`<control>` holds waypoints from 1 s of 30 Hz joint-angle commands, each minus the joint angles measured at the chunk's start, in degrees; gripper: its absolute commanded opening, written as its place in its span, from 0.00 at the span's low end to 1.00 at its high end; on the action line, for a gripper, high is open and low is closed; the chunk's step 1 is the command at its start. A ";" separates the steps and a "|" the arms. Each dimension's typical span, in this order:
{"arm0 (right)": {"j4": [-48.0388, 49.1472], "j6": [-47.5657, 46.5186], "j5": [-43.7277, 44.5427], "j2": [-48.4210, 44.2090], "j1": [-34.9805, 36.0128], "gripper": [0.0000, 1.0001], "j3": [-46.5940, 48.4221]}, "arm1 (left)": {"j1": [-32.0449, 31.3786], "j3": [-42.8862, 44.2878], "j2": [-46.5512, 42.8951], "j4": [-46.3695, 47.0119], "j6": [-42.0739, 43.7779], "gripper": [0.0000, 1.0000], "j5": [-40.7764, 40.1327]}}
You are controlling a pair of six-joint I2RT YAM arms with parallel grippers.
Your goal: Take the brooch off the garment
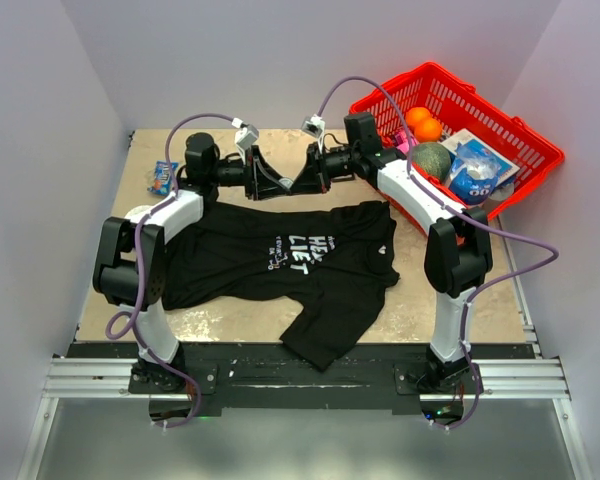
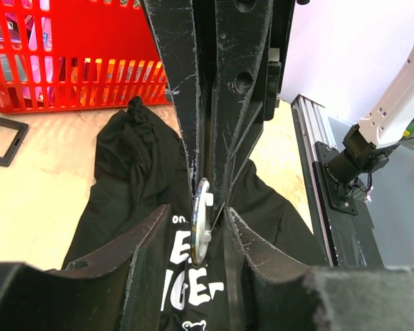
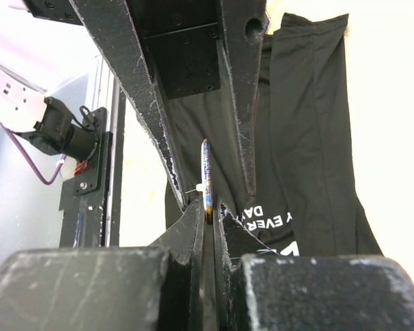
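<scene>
The garment (image 1: pixel 280 255), a black T-shirt with white lettering, lies flat on the table. Above its far edge my two grippers meet tip to tip. The brooch (image 2: pixel 201 221), a small round disc with a white back and a thin pin, is seen edge-on in the air above the garment (image 2: pixel 124 172). My right gripper (image 3: pixel 208 205) is shut on the rim of the brooch (image 3: pixel 206 172). My left gripper (image 2: pixel 197 207) stands open around the brooch, with a gap on its left side and the pin close to the right finger (image 2: pixel 262 255). In the top view the brooch shows between the left gripper (image 1: pixel 273 183) and the right gripper (image 1: pixel 310 178).
A red basket (image 1: pixel 525 140) with oranges, a melon and packets stands at the back right. A blue packet (image 1: pixel 163 177) lies at the back left. A black frame (image 2: pixel 0 138) lies on the table beside the shirt. The arms' mounting rail (image 1: pixel 300 375) runs along the near edge.
</scene>
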 commanded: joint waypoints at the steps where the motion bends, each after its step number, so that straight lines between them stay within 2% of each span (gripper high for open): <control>1: 2.22 1.14 -1.29 -1.58 -0.19 0.00 1.66 | -0.21 2.42 0.34 0.24 0.87 0.38 -0.57; 7: 1.70 0.26 -1.38 -1.58 -0.19 0.00 1.92 | -0.03 4.80 1.40 -5.30 2.63 0.32 -4.88; 11: 1.08 -0.27 -1.38 -1.67 -0.19 0.00 1.92 | 0.84 4.62 2.10 -0.92 -3.06 0.27 -5.41; 16: 1.08 -0.36 -1.46 -1.50 -0.19 0.00 1.92 | 0.94 6.03 2.36 -0.74 -2.12 0.24 -5.06; 17: 1.34 -0.27 -1.55 -1.58 -0.19 0.00 2.01 | 0.94 5.51 2.45 0.31 -4.03 0.24 -4.45; 21: 1.08 -0.35 -1.55 -1.49 -0.19 0.00 2.27 | 0.94 2.34 3.06 16.87 -15.72 0.25 -0.40; 24: 1.17 -0.27 -1.73 -1.50 -0.11 0.00 2.18 | 0.94 1.28 3.77 23.58 -22.41 0.27 0.92; 30: 1.08 -0.27 -1.82 -1.76 -0.11 0.00 1.74 | 1.29 0.84 3.60 22.73 -22.16 0.27 0.13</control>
